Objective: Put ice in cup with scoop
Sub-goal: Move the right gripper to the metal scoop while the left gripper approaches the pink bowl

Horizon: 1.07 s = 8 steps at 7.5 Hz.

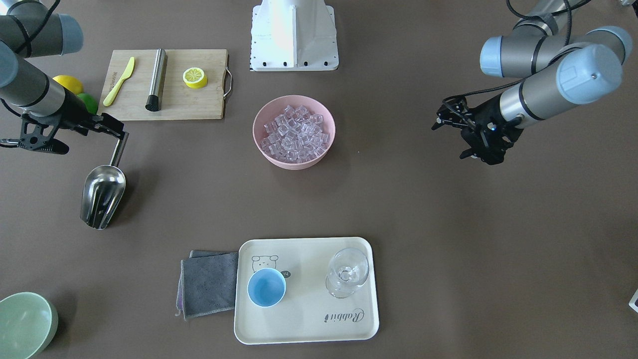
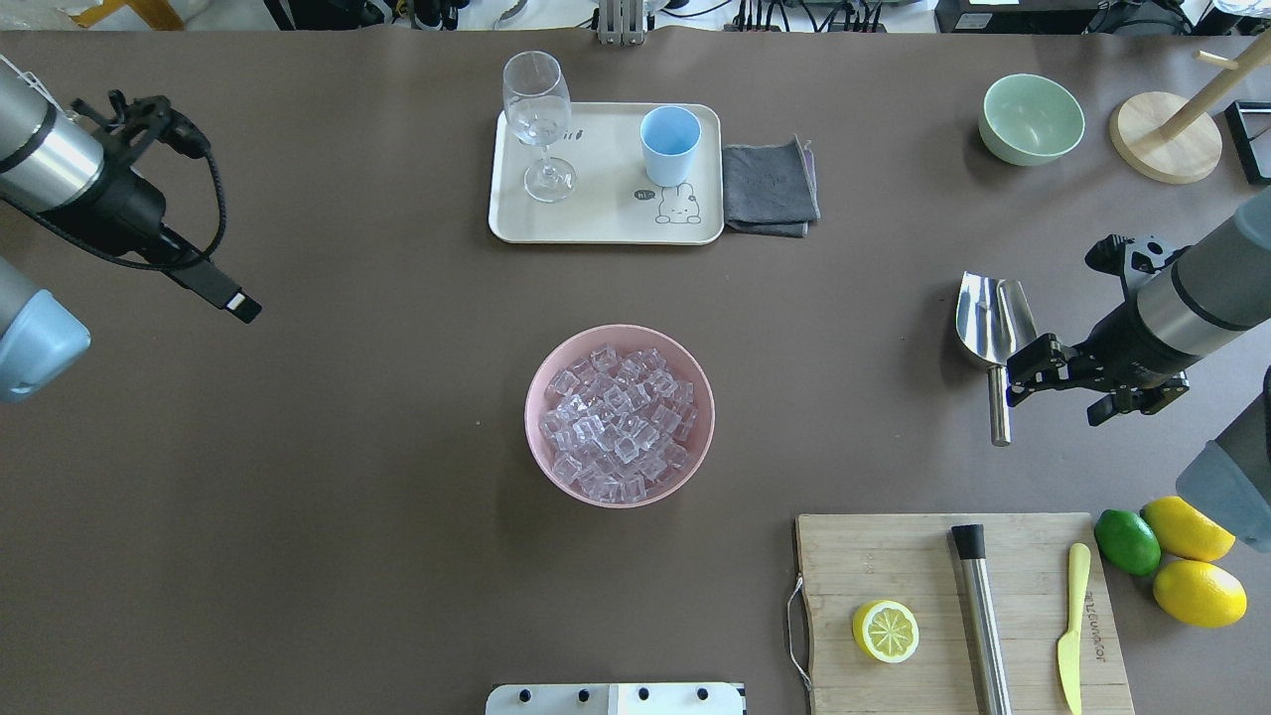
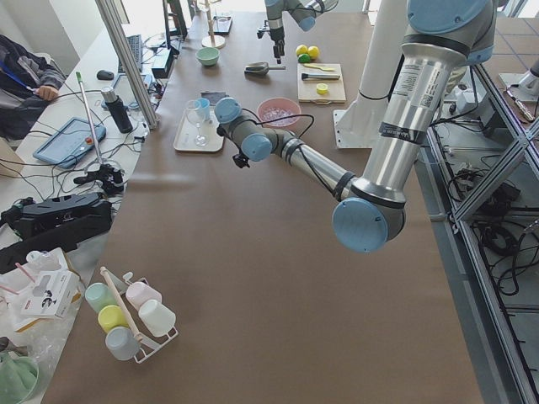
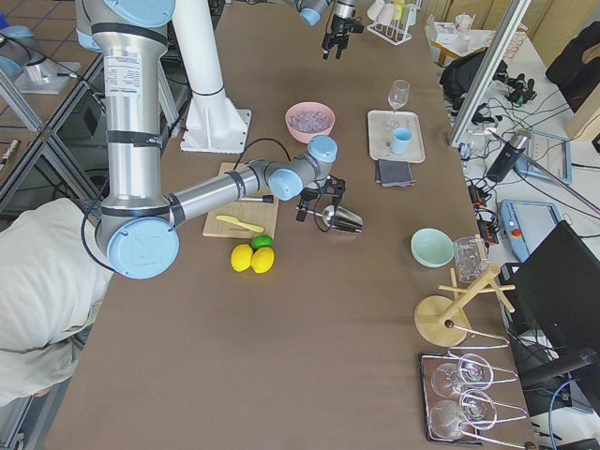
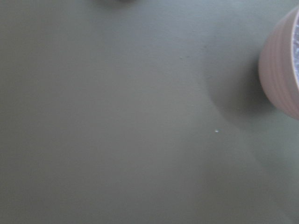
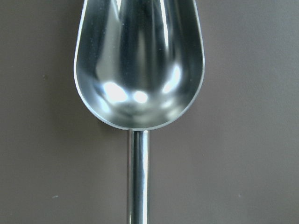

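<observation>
The steel scoop (image 1: 103, 192) lies on the brown table, with its handle toward the robot; it also fills the right wrist view (image 6: 139, 60) and is empty. My right gripper (image 1: 118, 130) hovers at the end of the scoop's handle and looks open, with nothing held. The ice (image 1: 296, 133) fills a pink bowl (image 1: 260, 147) at the table's centre. The light-blue cup (image 1: 266, 287) stands empty on a cream tray (image 1: 309, 319). My left gripper (image 1: 476, 149) hangs in the air far from all of these, looks open and is empty.
A clear stemmed glass (image 1: 347, 271) shares the tray, with a grey cloth (image 1: 209, 284) beside it. A cutting board (image 1: 214, 99) holds a steel cylinder (image 1: 157, 80), a yellow knife and a lemon half. A pale green bowl (image 1: 25, 324) sits at the corner.
</observation>
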Available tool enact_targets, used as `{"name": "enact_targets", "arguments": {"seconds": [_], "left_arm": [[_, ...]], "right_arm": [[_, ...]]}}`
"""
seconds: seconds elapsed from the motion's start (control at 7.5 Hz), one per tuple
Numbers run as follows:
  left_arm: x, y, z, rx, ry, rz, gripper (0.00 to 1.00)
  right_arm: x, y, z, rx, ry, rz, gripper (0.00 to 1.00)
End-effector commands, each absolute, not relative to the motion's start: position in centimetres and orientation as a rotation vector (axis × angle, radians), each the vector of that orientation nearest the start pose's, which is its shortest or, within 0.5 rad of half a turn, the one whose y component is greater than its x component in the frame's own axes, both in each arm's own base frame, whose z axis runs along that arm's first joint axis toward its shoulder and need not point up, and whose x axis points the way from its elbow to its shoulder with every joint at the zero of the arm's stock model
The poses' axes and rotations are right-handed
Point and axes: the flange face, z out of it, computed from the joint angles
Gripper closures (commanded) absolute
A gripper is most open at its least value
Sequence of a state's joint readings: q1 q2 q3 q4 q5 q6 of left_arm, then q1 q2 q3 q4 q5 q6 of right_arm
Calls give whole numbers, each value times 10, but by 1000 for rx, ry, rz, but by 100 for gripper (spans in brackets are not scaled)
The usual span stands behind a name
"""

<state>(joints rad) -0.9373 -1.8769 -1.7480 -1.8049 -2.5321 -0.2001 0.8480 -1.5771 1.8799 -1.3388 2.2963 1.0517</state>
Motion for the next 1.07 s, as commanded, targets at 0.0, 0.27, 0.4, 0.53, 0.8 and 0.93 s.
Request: {"name": "enact_targets", "arguments": {"seconds": [0.0,0.27,0.4,0.53,0.8,0.93], "left_arm": [[348,-483,348,373,1126,843,2],[363,-476,343,525,1085,873,2],[376,-469,339,656,1071,894,2],[387,-463,335,769,1062,903,2],[419,-444,342,1037,986,1091,2],[426,-433,343,1120,978,1160,2]], "right_arm": [[-301,-428,477,-195,-828,101,0],[-313,-435,480,-214,-818,119,0],[-323,-429,487,-220,-799,108,0],[-328,-424,491,-215,-783,98,0],[-335,-419,495,-212,-767,89,12],[-335,-419,496,-212,-766,89,28]]}}
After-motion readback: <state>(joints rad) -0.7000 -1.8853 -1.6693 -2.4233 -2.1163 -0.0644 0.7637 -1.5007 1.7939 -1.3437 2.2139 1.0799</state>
